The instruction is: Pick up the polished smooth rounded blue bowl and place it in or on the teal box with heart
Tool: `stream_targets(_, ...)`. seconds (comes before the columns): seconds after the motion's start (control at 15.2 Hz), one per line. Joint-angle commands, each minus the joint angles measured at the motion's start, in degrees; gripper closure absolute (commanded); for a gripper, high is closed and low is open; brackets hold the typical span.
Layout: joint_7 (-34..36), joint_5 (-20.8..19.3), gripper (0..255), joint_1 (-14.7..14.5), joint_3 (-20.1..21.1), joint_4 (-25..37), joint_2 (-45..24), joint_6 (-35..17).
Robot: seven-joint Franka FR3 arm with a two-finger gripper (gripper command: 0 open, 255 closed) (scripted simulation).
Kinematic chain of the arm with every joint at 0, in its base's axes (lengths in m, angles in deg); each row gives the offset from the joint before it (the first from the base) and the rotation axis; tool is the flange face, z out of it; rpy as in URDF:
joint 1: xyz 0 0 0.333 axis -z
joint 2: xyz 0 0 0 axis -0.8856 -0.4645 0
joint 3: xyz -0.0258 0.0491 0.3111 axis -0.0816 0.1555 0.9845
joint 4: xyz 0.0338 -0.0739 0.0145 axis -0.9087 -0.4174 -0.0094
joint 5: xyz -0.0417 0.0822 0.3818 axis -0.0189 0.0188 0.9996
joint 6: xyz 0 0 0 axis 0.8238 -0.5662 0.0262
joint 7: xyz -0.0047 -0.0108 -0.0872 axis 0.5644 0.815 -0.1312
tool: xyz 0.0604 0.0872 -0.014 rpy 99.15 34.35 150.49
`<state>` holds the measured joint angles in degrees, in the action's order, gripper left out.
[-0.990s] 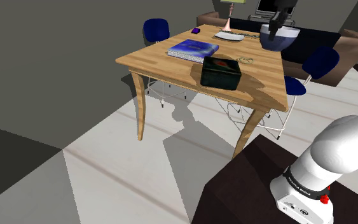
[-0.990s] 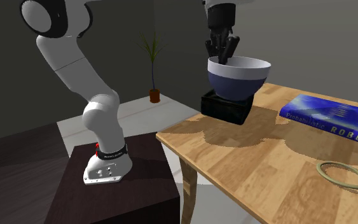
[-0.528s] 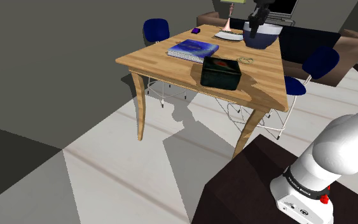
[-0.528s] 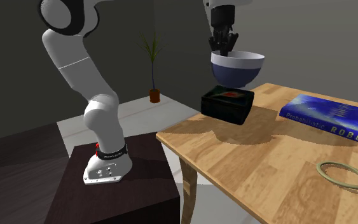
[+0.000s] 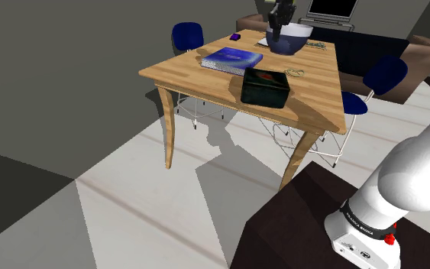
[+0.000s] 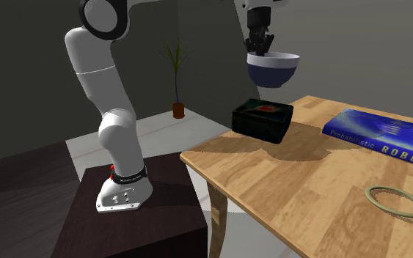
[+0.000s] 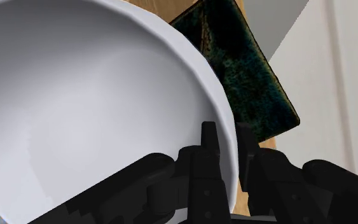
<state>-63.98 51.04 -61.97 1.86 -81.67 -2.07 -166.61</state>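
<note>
My tool [image 7: 227, 137] is pinching the rim of the blue bowl [image 6: 272, 69]. One finger [image 7: 208, 147] sits against the white inner wall and the other is outside, with the rim clasped between them. The bowl hangs from my tool, mouth up and about level, well clear of the bench [image 6: 293, 192] and touching nothing else.

The teal box [image 6: 262, 121], dark with a red mark on its top, stands on the bench below my tool, close to the bench edge. Looking down along my fingers, I see the box lying past the bowl's rim on my outer finger's side. From that I judge the bowl is not yet squarely over it. A blue book [image 6: 388, 135] lies on the bench farther from my tool, apart from the box.

I take the step in hand to be the carry: the lift is done and the placing is not. Next I need to centre the bowl's base over the box top and come down slowly with the bowl level. I should let go only once the base rests there. The base is rounded, so set off centre it could slide or tip. After that my tool should go straight up, so the inner finger does not drag the rim.
</note>
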Motion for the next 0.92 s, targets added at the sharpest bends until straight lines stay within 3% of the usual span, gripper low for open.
stream_targets(0.0,2.36,0.14,255,-1.0,1.39,3.19,-2.67,0.8)
stream_targets(0.07,3.28,0.15,255,-1.43,1.93,4.81,-3.95,1.28)
stream_targets(0.86,4.42,0.23,255,-1.37,1.74,-8.5,-0.65,-8.67)
